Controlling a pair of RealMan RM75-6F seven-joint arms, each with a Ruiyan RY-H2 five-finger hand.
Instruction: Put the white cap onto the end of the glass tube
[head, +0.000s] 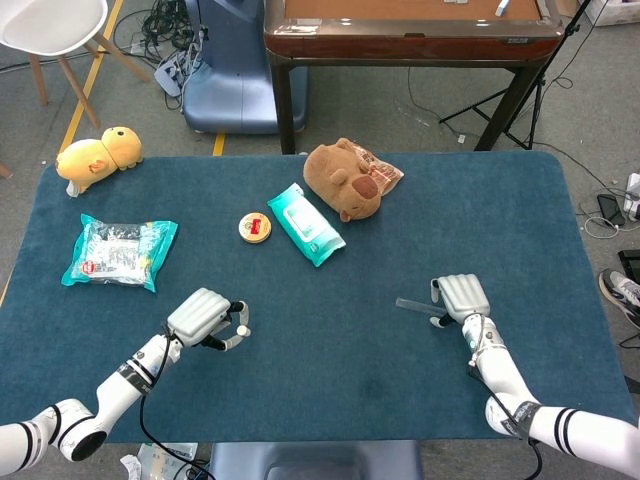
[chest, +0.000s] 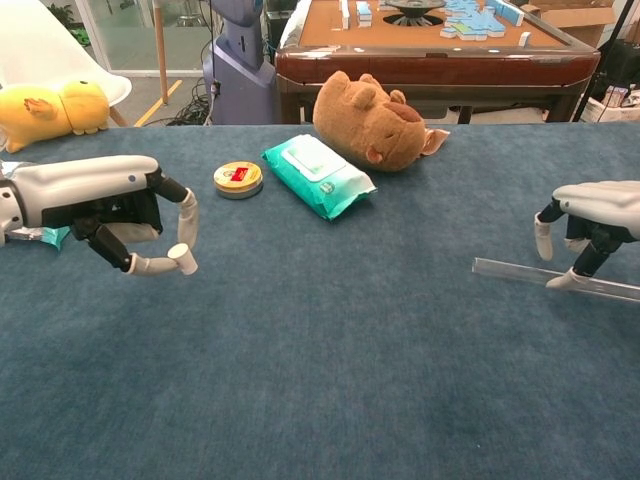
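Head view: left hand (head: 205, 318) pinches white cap (head: 243, 331) at its fingertips. Right hand (head: 461, 297) arches over glass tube (head: 413, 305), which sticks out leftward.

Chest view: right hand's fingers (chest: 541, 238) straddle the tube (chest: 510, 270), one fingertip touching it; grip unclear.

Blue-carpeted table (head: 330, 360). At the far left corner, a yellow plush toy (head: 97, 157) lying on its side. Nearer along the left edge, a teal snack packet (head: 119, 251), flat. Toward the middle, a small round tin (head: 255, 227) with a red label, just beside a teal pack of wet wipes (head: 306, 223) set at an angle. Right of the wipes and farther back, a brown plush animal (head: 350, 178). Beyond the table, a dark wooden table (head: 410, 30), a white chair (head: 55, 25) far left.
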